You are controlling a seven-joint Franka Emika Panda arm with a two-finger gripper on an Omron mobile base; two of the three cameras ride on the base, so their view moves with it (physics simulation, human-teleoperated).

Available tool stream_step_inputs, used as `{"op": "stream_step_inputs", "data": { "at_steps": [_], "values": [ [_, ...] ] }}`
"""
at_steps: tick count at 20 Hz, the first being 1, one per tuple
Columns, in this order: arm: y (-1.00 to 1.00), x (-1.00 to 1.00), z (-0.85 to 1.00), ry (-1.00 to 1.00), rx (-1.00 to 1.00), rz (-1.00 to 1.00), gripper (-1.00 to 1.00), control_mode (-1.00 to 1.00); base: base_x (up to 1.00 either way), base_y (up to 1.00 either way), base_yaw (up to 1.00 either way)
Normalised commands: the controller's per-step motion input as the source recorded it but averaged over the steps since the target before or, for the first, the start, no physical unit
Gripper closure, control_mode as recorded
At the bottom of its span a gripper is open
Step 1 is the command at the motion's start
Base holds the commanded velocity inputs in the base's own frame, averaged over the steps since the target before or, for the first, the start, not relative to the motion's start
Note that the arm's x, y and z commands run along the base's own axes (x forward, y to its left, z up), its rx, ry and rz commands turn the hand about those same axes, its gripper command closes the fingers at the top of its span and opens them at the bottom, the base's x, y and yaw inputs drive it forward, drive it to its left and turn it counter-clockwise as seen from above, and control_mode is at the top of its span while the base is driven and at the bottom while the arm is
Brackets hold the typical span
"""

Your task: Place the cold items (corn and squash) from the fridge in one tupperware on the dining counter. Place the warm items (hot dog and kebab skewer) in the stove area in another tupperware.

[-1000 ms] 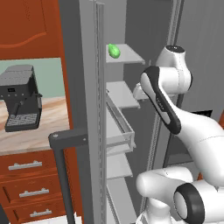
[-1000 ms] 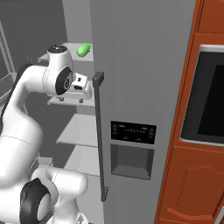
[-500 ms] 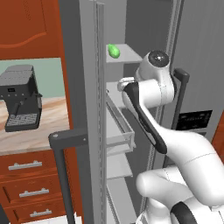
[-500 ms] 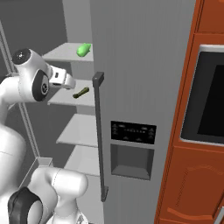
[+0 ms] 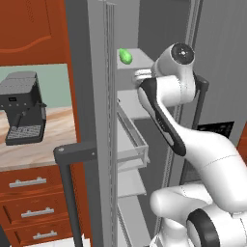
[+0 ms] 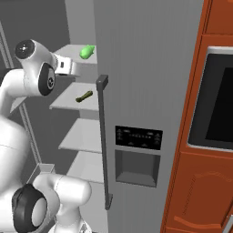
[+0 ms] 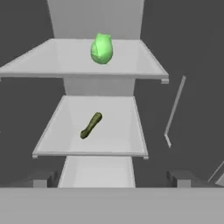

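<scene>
Green and glossy, the squash (image 7: 102, 49) sits on the top shelf (image 7: 131, 61) of the open fridge (image 6: 145, 68); it looks light, firm and slippery, best pinched across its middle. End effector (image 6: 68, 67) hovers near, fingers apart, empty.

The fridge (image 6: 145, 68) runs past every edge; fingers (image 7: 41, 179) barely show.

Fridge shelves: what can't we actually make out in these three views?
- Dark olive item on the middle shelf: too small and coarse in the hand view and right base view to name.
- Hand: open, but in the left base view its fingers show only small, left of the wrist.
- Squash: its contact with the top shelf is blurred in the hand view.
- Lower shelves: cut off by the hand view's bottom edge.
</scene>
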Motion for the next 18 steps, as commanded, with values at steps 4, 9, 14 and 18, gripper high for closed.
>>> {"op": "stream_step_inputs", "data": {
  "at_steps": [4,9,14,18],
  "values": [
    [-0.02,0.26,0.34,0.01,-0.1,-0.08,-1.0,-1.0,0.0,0.0,0.0],
    [0.06,0.45,0.05,-0.28,-0.1,0.0,-1.0,-1.0,0.0,0.0,0.0],
    [0.0,0.51,0.22,-0.21,0.0,0.0,-1.0,-1.0,0.0,0.0,0.0],
    [0.0,0.37,0.24,0.23,0.0,0.0,-1.0,-1.0,0.0,0.0,0.0]
  ]
}}
